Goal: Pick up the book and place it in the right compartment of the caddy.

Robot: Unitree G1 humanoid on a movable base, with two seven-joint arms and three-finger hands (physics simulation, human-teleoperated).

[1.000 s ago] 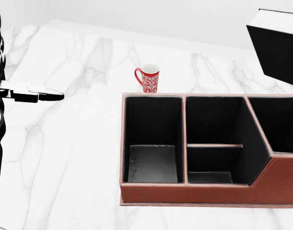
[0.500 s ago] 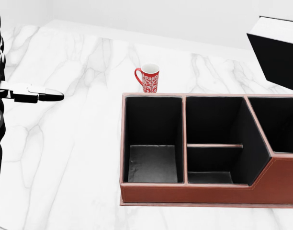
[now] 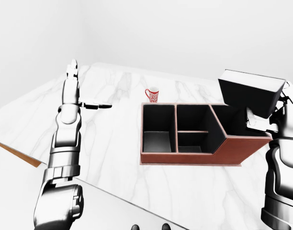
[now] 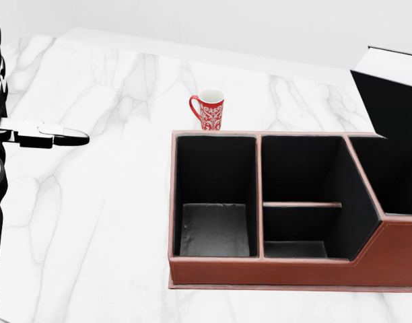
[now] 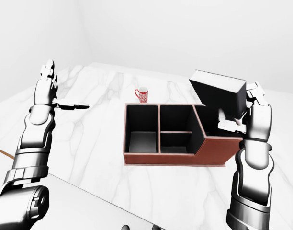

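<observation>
Gripped in the right hand (image 5: 238, 115), the book (image 5: 218, 96) hangs over the right compartment of the caddy (image 5: 175, 155), tilted, its lower edge dipping toward the opening; the fingers (image 5: 229, 125) clamp it along its right side. Over the last second the book has slid rightward and down in the head view, from well above the caddy's rim to just over that compartment, while the rest of the picture held steady, so the arm moved and not the base. That reads as the lowering stage: the pick-up is done, and what remains is to sink the book between the walls and let go.

The book is a thick rectangular block with a dark cover and pale page edges. The caddy is a long box, reddish-brown outside like leather and matte black inside, with three bays; the middle one is split by a low crossbar, and the right wall rises higher behind a slanted edge. Just beyond its top-left corner stands a red-and-white patterned mug (image 4: 207, 110). The desk (image 4: 91, 222) is white marble with grey veins. The left hand (image 3: 94, 104) hovers idle and empty, well apart on the left, fingers extended.
</observation>
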